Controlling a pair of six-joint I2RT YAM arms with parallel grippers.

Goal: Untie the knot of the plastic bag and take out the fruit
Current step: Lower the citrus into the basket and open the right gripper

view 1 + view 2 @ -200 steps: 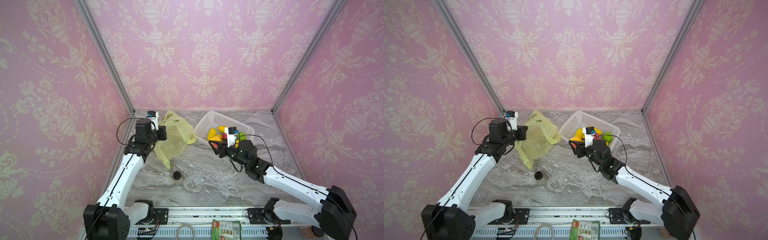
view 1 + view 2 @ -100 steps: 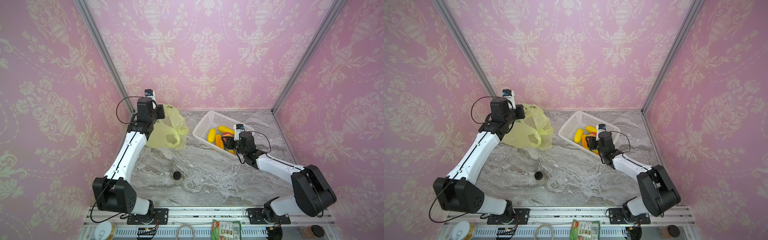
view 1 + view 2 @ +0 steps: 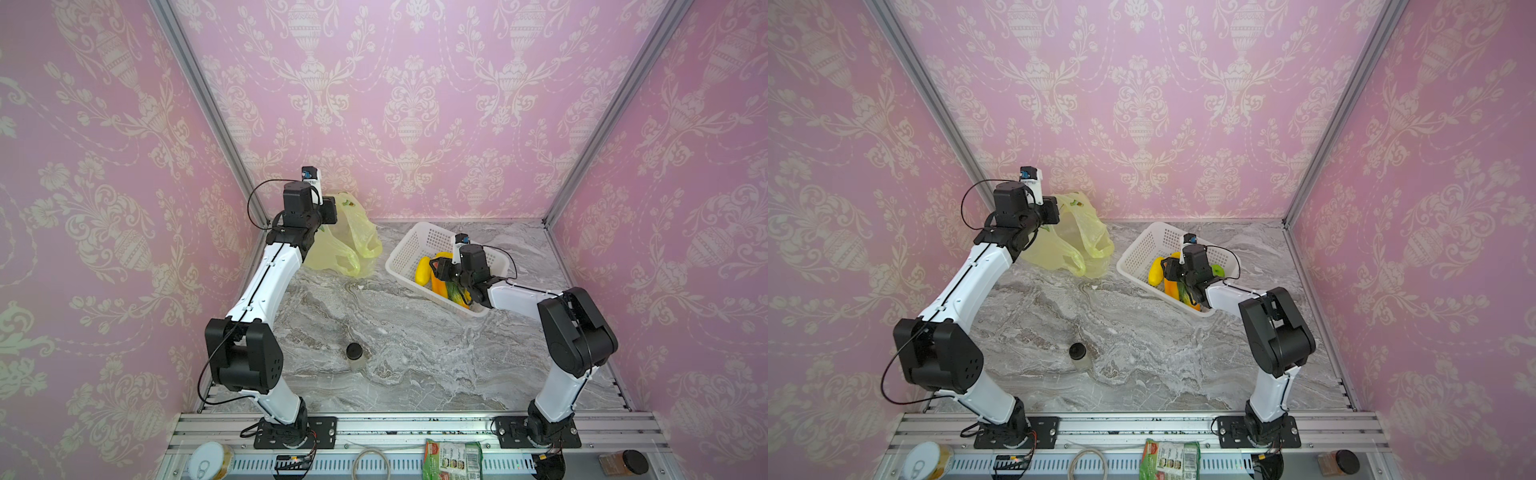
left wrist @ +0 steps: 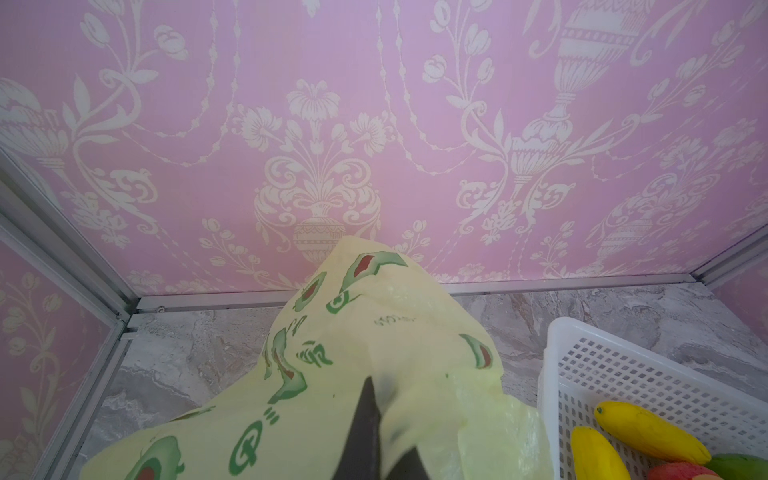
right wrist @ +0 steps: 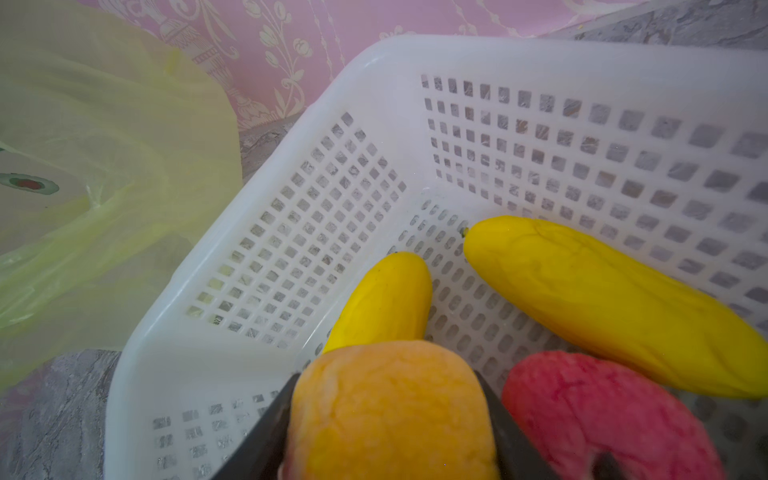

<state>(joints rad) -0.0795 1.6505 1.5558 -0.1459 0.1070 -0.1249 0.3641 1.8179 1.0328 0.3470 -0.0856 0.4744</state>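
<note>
left claw (image 4: 368, 419) is closed, pinching the bag (image 3: 353, 237) and holding it up at the bench's (image 3: 415, 353) back left corner. right claw (image 5: 386, 376) is half open, clamped on an orange fruit (image 5: 390, 415) in the basket (image 3: 409, 245), beside yellow fruits (image 5: 602, 299) and a pink-red one (image 5: 590, 407).
</note>
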